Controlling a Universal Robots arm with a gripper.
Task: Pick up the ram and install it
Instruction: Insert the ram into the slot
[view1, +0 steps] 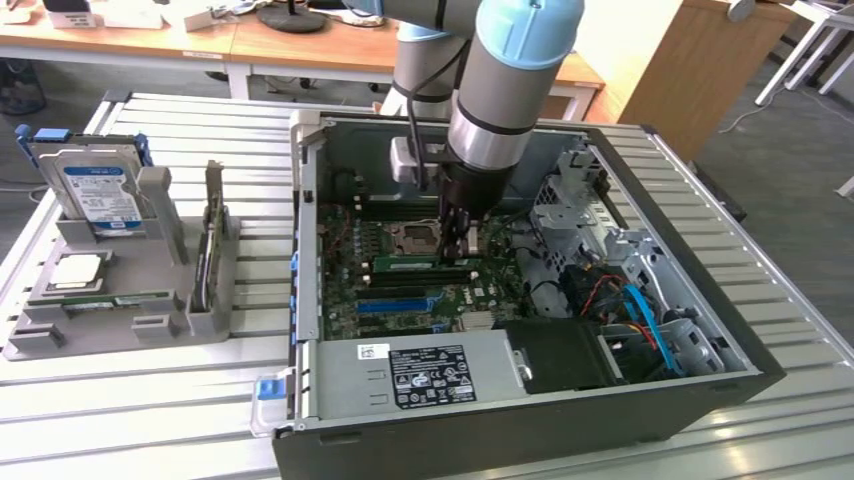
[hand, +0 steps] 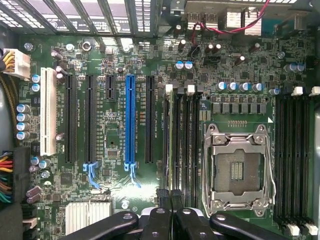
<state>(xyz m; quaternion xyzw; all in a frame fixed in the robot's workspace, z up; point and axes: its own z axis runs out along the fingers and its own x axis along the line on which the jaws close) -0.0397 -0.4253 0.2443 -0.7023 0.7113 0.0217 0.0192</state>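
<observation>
Inside the open computer case (view1: 534, 420), the gripper (view1: 458, 248) hangs low over the motherboard (hand: 115, 125). Its fingers (hand: 162, 210) are pinched almost together on the near end of the ram (hand: 172, 140), one finger on each flat face. The ram stands on its long edge in a memory slot beside the empty processor socket (hand: 239, 170). Its long axis runs along the slot, parallel to the black slots next to it and to the blue expansion slot (hand: 130, 120). In the exterior view it lies across, from that view's left to right.
</observation>
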